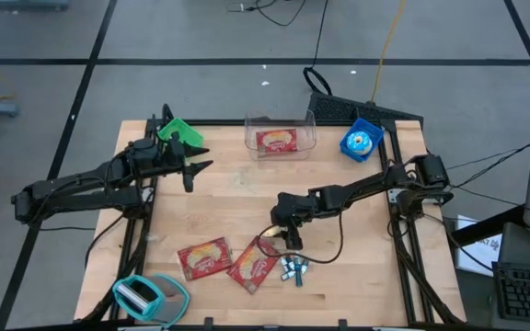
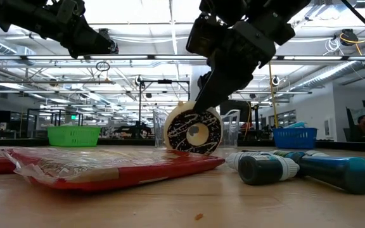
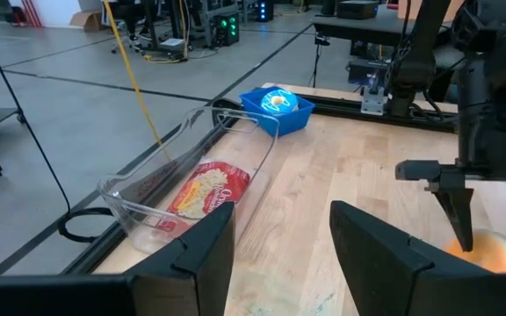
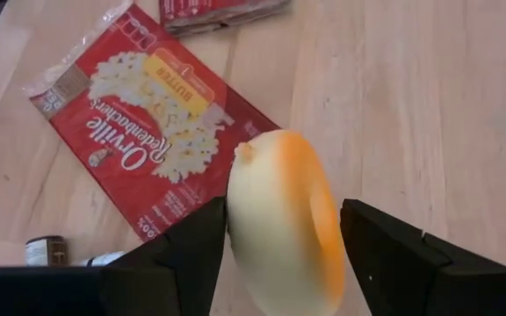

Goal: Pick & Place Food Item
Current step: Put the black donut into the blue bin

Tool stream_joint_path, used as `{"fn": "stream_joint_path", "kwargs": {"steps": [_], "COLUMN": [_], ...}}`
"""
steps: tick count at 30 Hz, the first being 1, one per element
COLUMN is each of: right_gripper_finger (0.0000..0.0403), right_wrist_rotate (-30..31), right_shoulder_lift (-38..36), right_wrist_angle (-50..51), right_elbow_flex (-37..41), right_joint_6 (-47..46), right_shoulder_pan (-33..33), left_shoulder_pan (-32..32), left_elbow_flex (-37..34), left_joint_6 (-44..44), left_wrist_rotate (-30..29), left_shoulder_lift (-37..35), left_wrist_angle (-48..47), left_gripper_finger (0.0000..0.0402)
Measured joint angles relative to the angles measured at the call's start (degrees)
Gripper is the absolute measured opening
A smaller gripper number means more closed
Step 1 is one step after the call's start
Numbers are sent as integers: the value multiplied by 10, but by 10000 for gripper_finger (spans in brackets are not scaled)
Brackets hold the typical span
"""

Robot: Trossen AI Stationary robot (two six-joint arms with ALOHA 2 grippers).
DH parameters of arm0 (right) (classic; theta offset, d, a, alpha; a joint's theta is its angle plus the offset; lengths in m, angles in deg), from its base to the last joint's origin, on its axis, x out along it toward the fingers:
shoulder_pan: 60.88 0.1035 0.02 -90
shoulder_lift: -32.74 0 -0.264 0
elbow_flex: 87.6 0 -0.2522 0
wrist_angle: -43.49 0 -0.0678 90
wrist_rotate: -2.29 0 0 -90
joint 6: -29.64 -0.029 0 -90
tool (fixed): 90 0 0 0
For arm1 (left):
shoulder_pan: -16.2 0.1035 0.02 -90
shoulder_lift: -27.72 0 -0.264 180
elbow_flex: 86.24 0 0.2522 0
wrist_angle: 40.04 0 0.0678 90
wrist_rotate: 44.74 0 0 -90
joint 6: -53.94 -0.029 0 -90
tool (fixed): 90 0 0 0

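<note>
High view: right tool, at lower centre of the counter, grasps the donut; left tool waits released at upper left. Low view: donut stands on edge at centre. Right wrist view: donut sits clamped between fingers beside a popcorn packet.

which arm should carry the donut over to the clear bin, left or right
Right. The right hand already grips the donut on edge beside the popcorn packet. The left hand waits open by the green basket, holding nothing, though nearer the clear bin.
</note>
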Motion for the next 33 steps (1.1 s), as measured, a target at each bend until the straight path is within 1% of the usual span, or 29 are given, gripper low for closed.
{"fn": "stream_joint_path", "kwargs": {"steps": [7, 10, 23, 33], "right_gripper_finger": [214, 207, 121, 71], "right_wrist_rotate": [2, 3, 2, 2], "right_shoulder_lift": [0, 0, 0, 0], "right_wrist_angle": [3, 2, 3, 3], "right_elbow_flex": [0, 0, 0, 0], "right_joint_6": [0, 0, 9, 9], "right_shoulder_pan": [4, 4, 3, 3], "left_shoulder_pan": [0, 0, 0, 0], "left_elbow_flex": [0, 0, 0, 0], "left_joint_6": [0, 0, 0, 0], "left_wrist_rotate": [0, 0, 0, 0], "left_shoulder_lift": [0, 0, 0, 0], "left_wrist_angle": [0, 0, 0, 0], "left_gripper_finger": [186, 186, 186, 186]}}
